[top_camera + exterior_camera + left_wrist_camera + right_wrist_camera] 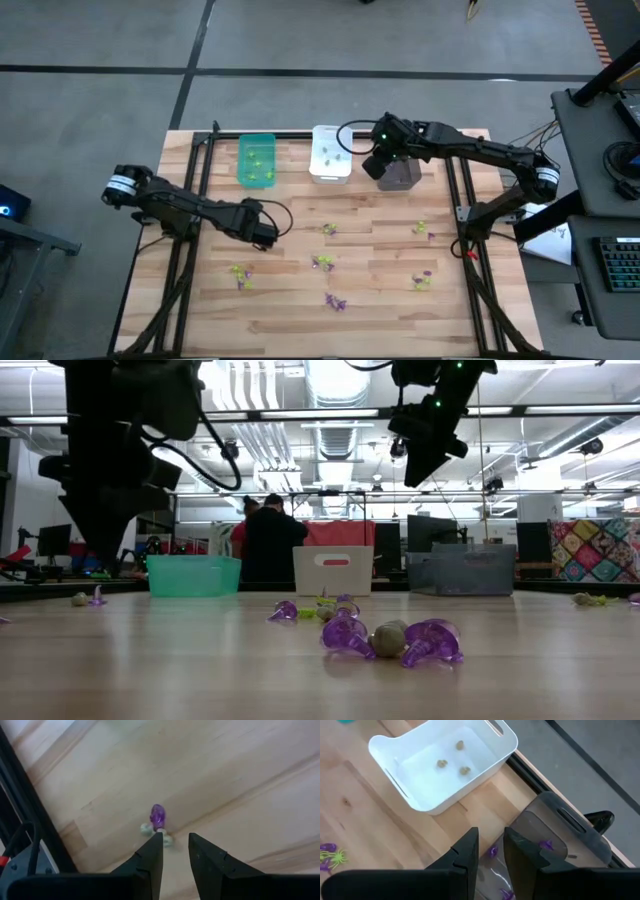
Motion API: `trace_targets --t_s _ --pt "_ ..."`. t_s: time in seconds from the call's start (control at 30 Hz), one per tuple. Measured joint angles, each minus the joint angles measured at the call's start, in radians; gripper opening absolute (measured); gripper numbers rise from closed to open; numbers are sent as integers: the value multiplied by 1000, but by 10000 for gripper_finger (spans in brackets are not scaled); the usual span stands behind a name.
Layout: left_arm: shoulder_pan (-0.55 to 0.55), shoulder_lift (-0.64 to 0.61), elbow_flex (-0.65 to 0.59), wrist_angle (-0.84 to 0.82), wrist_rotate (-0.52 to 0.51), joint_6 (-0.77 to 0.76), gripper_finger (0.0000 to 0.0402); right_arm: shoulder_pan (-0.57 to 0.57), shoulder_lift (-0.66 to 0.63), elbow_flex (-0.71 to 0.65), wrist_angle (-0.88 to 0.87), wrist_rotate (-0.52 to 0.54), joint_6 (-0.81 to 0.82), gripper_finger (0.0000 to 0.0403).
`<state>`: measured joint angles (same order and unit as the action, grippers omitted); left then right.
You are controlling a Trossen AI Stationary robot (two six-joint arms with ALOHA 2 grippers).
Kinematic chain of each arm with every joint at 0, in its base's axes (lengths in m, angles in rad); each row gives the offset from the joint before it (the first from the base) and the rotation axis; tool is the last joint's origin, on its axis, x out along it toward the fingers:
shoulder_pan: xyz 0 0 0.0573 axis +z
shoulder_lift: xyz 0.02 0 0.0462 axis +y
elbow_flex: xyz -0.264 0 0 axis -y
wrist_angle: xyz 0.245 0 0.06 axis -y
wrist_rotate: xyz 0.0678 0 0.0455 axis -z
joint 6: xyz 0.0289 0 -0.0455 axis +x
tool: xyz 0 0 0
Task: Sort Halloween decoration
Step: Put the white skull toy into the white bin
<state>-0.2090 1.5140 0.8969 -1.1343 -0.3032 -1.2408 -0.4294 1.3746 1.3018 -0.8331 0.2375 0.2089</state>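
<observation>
The Halloween decoration lies scattered on the wooden table (pixel 380 320): small purple and yellow-green trinkets (pixel 322 262) (pixel 240 272) (pixel 422 281). My left gripper (pixel 265 234) (pixel 175 842) is open and points steeply down over the table's left part. A purple trinket (pixel 158 816) lies on the wood just past its fingertips, with pale pieces beside it. My right gripper (pixel 384 163) (pixel 491 839) hangs open over the near end of the dark grey bin (pixel 555 835), which holds purple trinkets (pixel 546 844). Nothing sits between either pair of fingers.
Three bins stand in a row at the far edge: green (pixel 256 160) with yellow-green pieces, white (pixel 330 152) (pixel 445 765) with greyish pieces, dark grey (pixel 402 175). Black frame rails (pixel 200 180) run along the table's sides. People stand in the room beyond (pixel 268 540).
</observation>
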Motion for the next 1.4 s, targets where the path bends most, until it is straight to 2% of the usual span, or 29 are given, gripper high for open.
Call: trace_targets --t_s 0.33,0.5,0.77,1.4 --pt "-2 -4 -80 12 7 -64 78 0 2 0 2 1 0 82" --pt "-4 -4 -117 65 41 -78 102 0 2 0 5 1 0 82" --pt "-10 -4 -125 100 42 -78 139 0 2 0 9 1 1 82" --pt "-12 -4 -217 228 20 -157 129 0 2 0 9 0 2 82"
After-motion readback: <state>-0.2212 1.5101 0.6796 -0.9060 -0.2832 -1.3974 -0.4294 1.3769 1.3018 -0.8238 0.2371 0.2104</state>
